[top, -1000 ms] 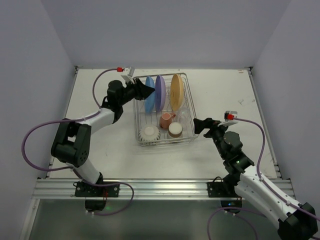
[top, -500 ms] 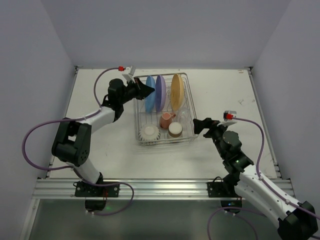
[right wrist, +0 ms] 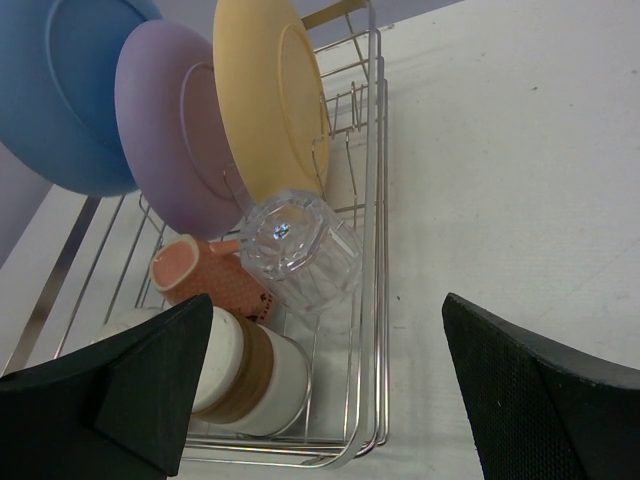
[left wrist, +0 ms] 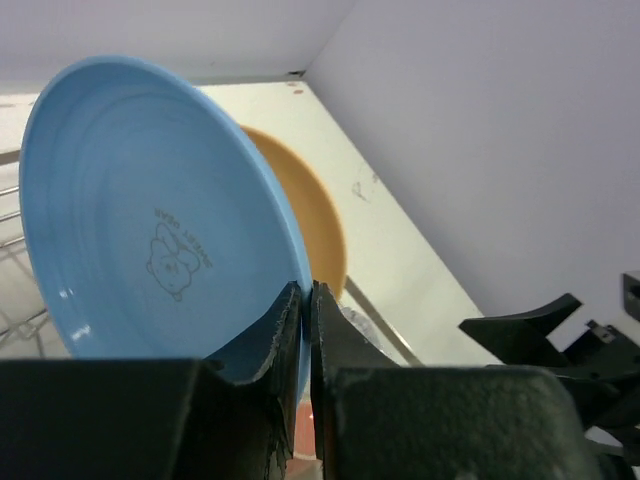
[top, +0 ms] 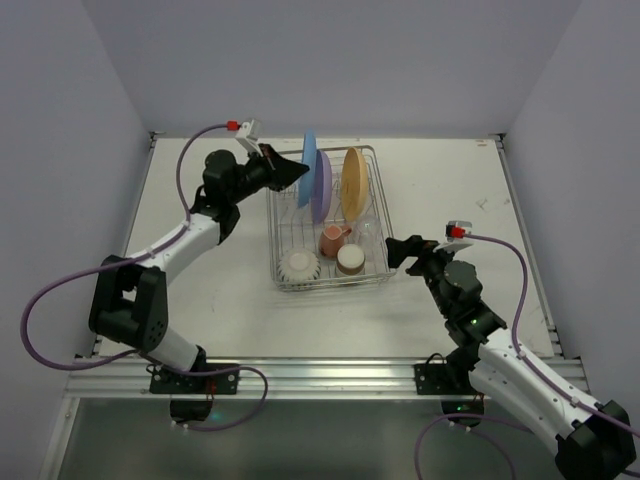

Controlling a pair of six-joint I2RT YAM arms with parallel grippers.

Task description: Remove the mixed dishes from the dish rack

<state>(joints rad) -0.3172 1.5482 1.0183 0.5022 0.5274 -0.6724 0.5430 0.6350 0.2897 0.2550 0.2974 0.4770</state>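
My left gripper is shut on the rim of the blue plate and holds it raised above the dish rack; in the left wrist view the plate fills the left and my gripper pinches its edge. The purple plate and yellow-orange plate stand in the rack's slots. The pink mug, clear glass, brown-and-cream cup and white ribbed bowl lie in the rack's near half. My right gripper is open, just right of the rack.
The rack sits mid-table, with white tabletop to its right and more to its left. Grey walls enclose the back and sides. A metal rail runs along the near edge.
My left gripper has lifted the blue plate up out of its slot and tilted upward. The right arm has barely moved.
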